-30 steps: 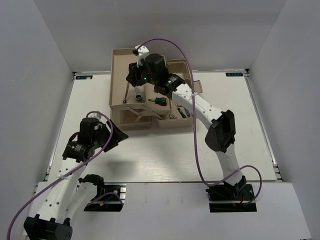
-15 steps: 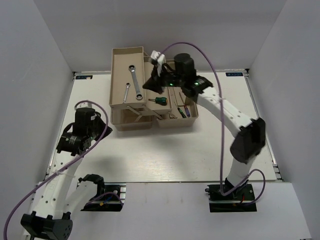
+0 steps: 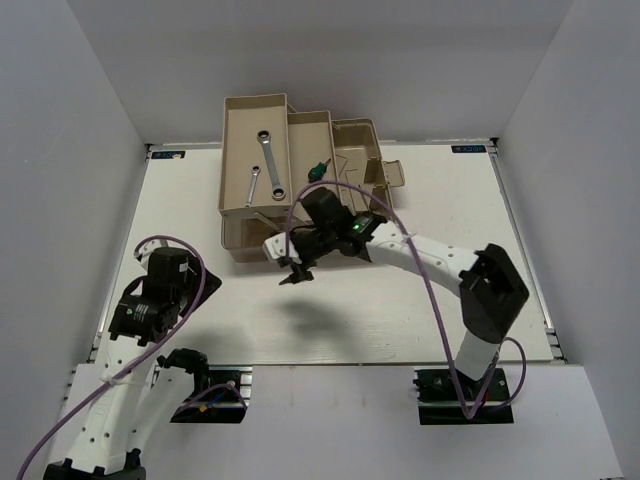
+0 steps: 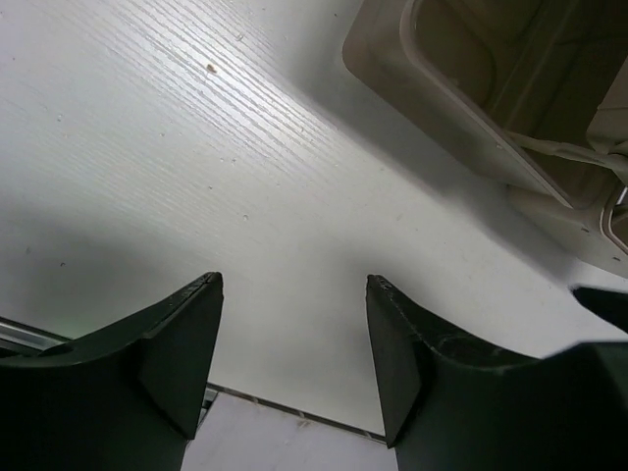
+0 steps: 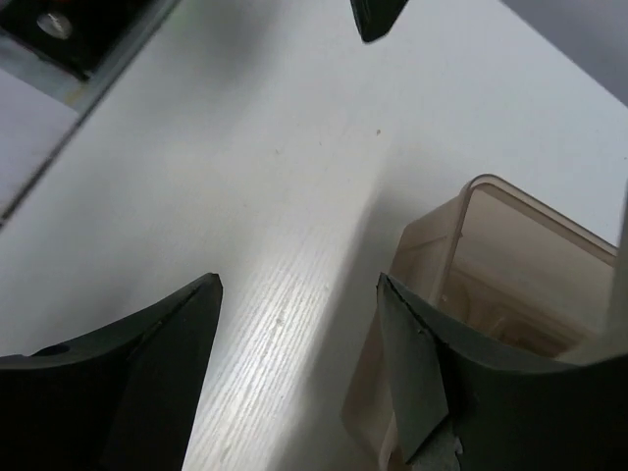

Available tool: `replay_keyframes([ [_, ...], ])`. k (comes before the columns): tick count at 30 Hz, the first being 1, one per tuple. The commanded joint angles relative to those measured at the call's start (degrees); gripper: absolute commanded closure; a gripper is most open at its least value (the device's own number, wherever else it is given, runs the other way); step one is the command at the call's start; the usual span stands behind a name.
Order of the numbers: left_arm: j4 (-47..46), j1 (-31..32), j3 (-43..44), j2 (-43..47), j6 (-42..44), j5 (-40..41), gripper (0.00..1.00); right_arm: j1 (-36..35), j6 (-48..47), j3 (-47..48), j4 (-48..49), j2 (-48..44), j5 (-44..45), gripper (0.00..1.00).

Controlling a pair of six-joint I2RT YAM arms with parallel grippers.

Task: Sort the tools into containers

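**Both claws wide and empty; three tools in view lie in the trays**

The white table [image 3: 420,310] fills the floor of the booth. The right arm [image 3: 420,255] stretches leftward across its middle, and the left arm [image 3: 110,400] sits folded close to its base near the left edge.

At the back of the table stands the toolbox [image 3: 225,170], spread open. Its left tray [image 3: 240,135] is raised at the far left and the middle tray [image 3: 312,135] lies just beside it. A brownish open compartment sits to the right. Below the left tray, the bottom compartment [image 3: 245,243] shows at the near side. I cannot tell from here what is in it.

The right gripper [image 5: 299,285] hangs over bare table just in front of the bottom compartment. Its fingers are spread wide with nothing between them, and a translucent corner of the box is near the right-hand finger in the right wrist view. The left gripper [image 4: 294,283] points down at bare table, also spread wide and holding nothing. In its wrist view a corner of the toolbox shows up in the far right, apart from the fingers.

The long wrench [image 3: 270,160] lies lengthwise in the left tray. The short wrench [image 3: 253,187] lies just beside it toward the near left corner. A green-handled screwdriver [image 3: 316,171] rests about halfway along the middle tray, just beyond the right arm's wrist.
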State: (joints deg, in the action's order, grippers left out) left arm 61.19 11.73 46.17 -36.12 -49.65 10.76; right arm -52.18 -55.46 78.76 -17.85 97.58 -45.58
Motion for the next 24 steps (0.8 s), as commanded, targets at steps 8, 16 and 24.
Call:
replay_keyframes([
  [8, 2.4, -0.3, -1.5, 3.2, -2.1, 0.1, 0.29, -5.3, -1.6, 3.6, 20.2, 12.0, 22.1, 0.31],
  [16, 0.1, -0.3, -2.7, 2.6, -1.1, -2.6, 0.31, -6.8, -3.1, 12.0, 18.2, 21.1, 31.2, 0.32],
  [24, -5.1, -0.3, -5.1, 0.4, 1.7, -4.8, 0.49, -6.7, -3.6, 14.3, 13.2, 23.1, 33.2, 0.8],
])
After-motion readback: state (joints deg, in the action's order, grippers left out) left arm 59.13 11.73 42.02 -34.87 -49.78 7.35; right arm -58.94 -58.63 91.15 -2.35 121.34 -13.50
